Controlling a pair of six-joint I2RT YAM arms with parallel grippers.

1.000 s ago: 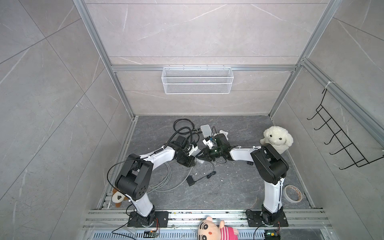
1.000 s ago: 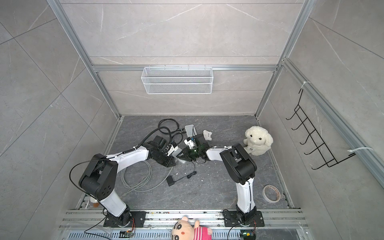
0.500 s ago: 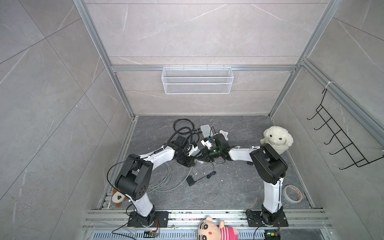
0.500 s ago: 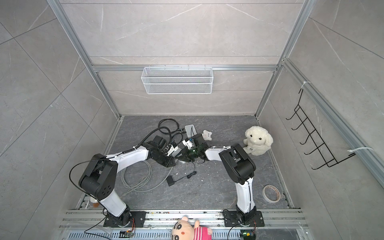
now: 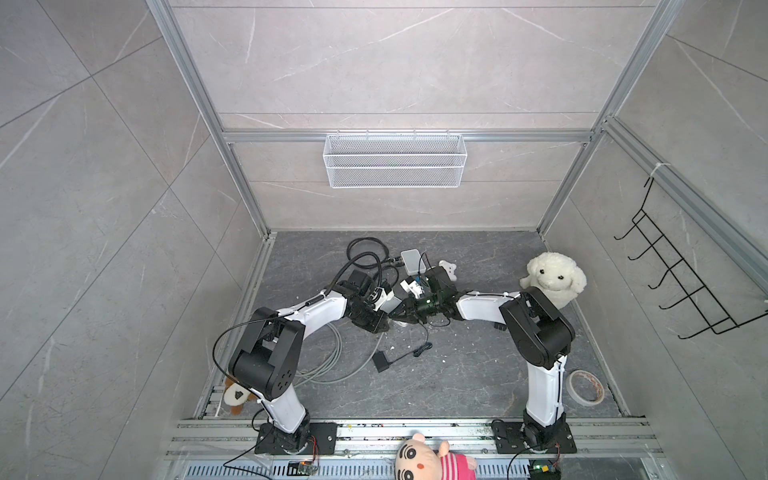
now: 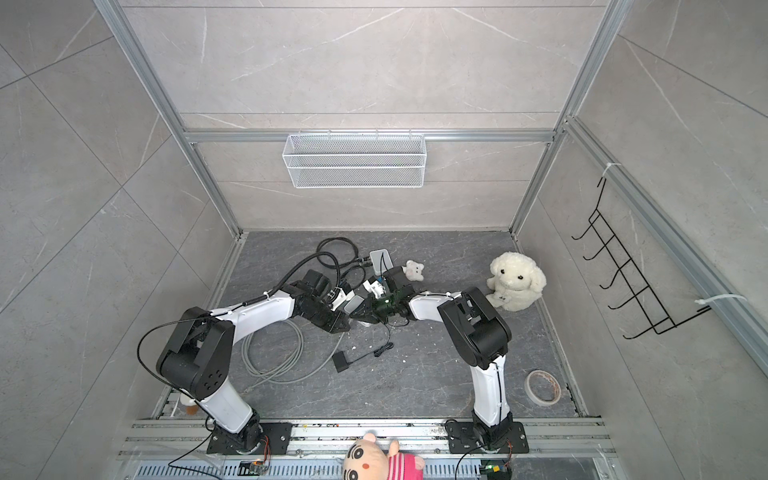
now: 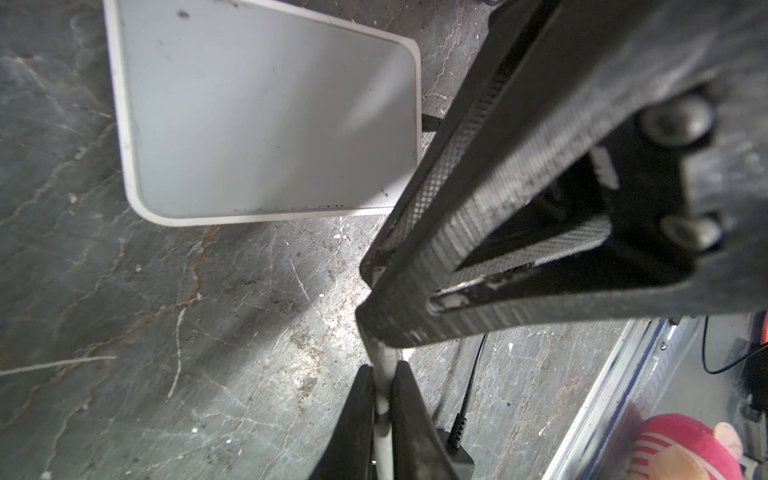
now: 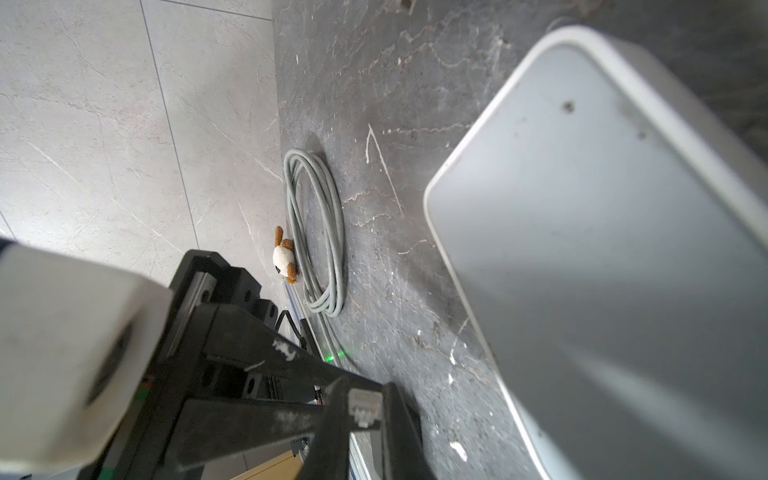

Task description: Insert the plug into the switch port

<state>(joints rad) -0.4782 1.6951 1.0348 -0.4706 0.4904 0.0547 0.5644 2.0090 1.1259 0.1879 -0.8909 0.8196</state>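
The clear plug (image 8: 365,405) on the end of a grey cable (image 7: 384,415) is pinched in my right gripper (image 8: 365,409), which is shut on it. A short way back along the same cable, my left gripper (image 7: 383,390) is shut on the cable. In both top views the two grippers meet tip to tip at mid-floor, left gripper (image 5: 384,325) and right gripper (image 5: 394,318). The switch, a flat grey box with a white rim (image 7: 270,116) (image 8: 602,249) (image 5: 388,305), lies right beside them. Its port is hidden.
The rest of the grey cable lies coiled (image 5: 328,357) to the left. A black adapter (image 5: 380,361) with a thin lead lies in front. A white box (image 5: 411,261) with black cables and a small plush (image 5: 448,269) sit behind, a plush sheep (image 5: 552,278) and a tape roll (image 5: 585,387) to the right.
My right gripper has shut on the plug and shifted slightly left toward the left gripper. The left arm has hardly moved.
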